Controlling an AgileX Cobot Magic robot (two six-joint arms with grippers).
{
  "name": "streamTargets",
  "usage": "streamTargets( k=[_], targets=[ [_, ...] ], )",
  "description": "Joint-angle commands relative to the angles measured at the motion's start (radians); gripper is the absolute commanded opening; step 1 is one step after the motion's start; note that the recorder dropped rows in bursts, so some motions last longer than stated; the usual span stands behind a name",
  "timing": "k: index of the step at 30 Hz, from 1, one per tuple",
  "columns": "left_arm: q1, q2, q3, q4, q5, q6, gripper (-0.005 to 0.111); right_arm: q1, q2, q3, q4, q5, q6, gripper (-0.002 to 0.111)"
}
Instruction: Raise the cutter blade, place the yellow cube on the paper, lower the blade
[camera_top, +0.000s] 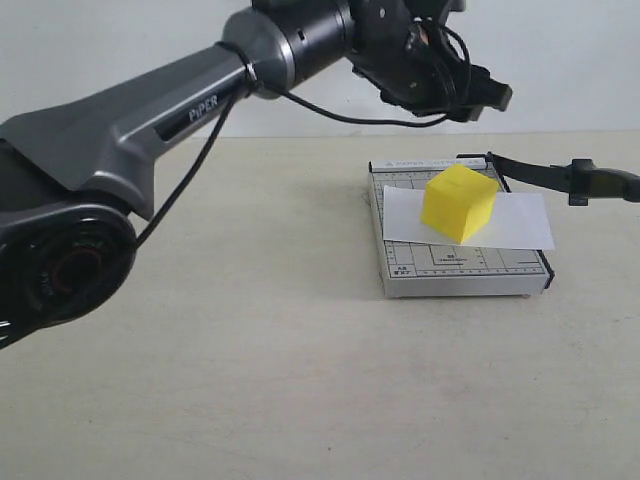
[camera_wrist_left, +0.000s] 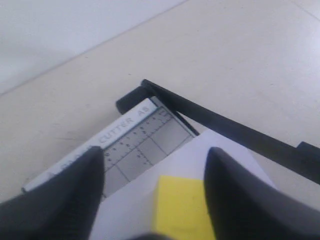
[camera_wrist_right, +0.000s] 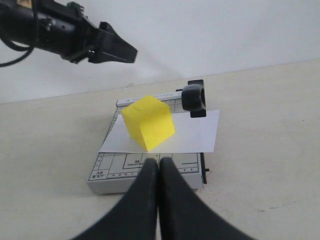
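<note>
The yellow cube rests on the white paper, which lies across the grey cutter base. The cutter blade stands lifted off the base from its hinge, its thick handle out to the right. My left gripper hovers above the cube, open and holding nothing. In the left wrist view the left gripper has the cube below the gap and the blade beyond. My right gripper is shut and empty, short of the base's near edge, facing the cube and the handle.
The left arm stretches across the exterior view from the left to above the cutter. A beige tabletop surrounds the cutter, and a white wall stands behind it.
</note>
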Motion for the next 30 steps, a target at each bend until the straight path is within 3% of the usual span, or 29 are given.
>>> streamTargets(
  k=[1, 4, 10, 18, 30],
  targets=[
    [0.015, -0.059, -0.007, 0.074, 0.071, 0.007, 0.024, 0.003, -0.003, -0.001, -0.006, -0.003, -0.002, 0.0],
    [0.039, -0.101, -0.007, 0.074, 0.11, 0.0, 0.005, 0.003, -0.003, -0.001, -0.006, -0.003, -0.002, 0.0],
    [0.085, -0.2, -0.007, 0.144, 0.275, -0.039, 0.005, 0.003, -0.003, -0.001, -0.006, -0.003, -0.002, 0.0],
    [0.078, -0.289, -0.007, 0.143, 0.286, -0.039, 0.004, 0.003, -0.003, -0.001, -0.006, -0.003, -0.002, 0.0],
    [0.076, -0.317, -0.007, -0.101, 0.387, -0.018, 0.004, 0.003, -0.003, -0.001, -0.006, -0.003, -0.002, 0.0]
  ],
)
